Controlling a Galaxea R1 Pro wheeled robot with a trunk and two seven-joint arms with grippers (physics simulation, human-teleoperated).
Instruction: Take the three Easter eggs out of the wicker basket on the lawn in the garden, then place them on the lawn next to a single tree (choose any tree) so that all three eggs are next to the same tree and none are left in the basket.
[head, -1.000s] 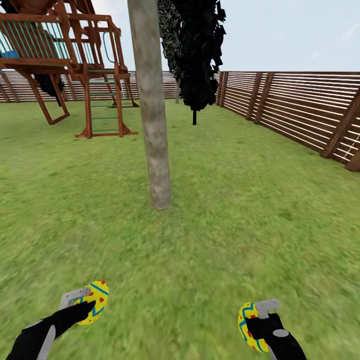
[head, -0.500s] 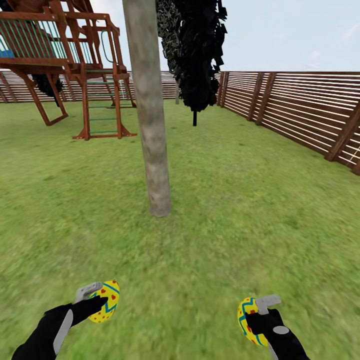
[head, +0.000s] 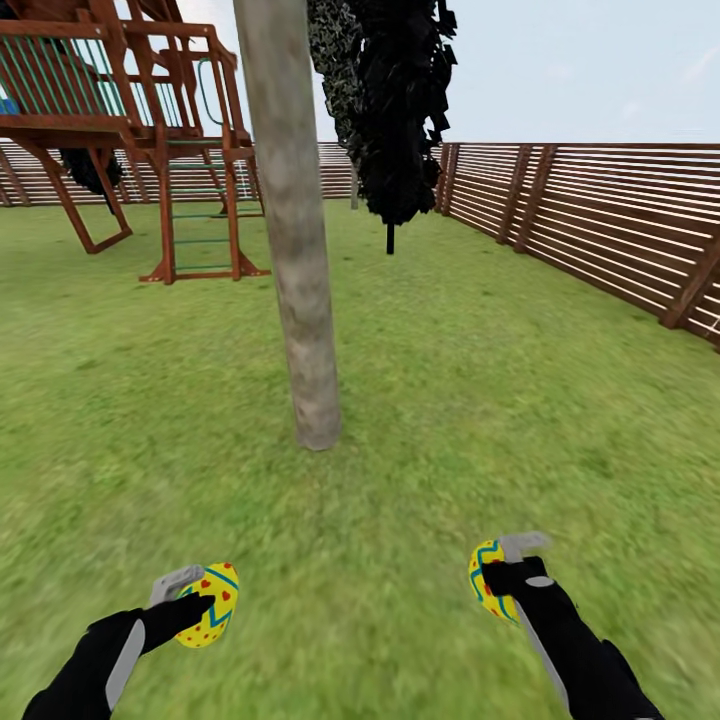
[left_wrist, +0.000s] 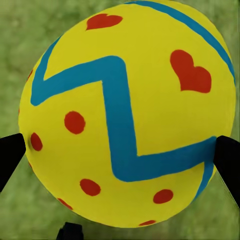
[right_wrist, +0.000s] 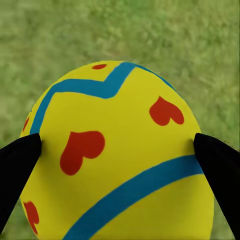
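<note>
Since a moment ago the right arm has reached further forward, carrying its egg up and away from the body, and the tree trunk has drawn a little closer as the whole view crept ahead; the left arm looks much as it did half a second back. Nearest to me, the left claw (head: 200, 600) is clamped on a yellow Easter egg (head: 209, 604) held low over the grass, its black fingers (left_wrist: 10, 155) pressing the egg's two sides, with the teal zigzag and red hearts and dots plain in the left wrist view. Over on the other side, the right claw (head: 497, 580) grips a second egg (head: 485, 580), also off the ground, its dark fingertips (right_wrist: 17, 165) pinching the shell at both flanks in the right wrist view. Under both lies the lawn (head: 400, 500), mottled green and bare between the arms. Further ahead stands the tree (head: 300, 280), a pale grey-brown trunk leaning slightly, its base set in the grass well beyond both eggs. Past it to the left is the wooden playset (head: 150, 130) with its ladder, a near-black conifer (head: 395, 110) rises behind the trunk, and the brown slatted fence (head: 600, 220) runs along the right side and the back.
</note>
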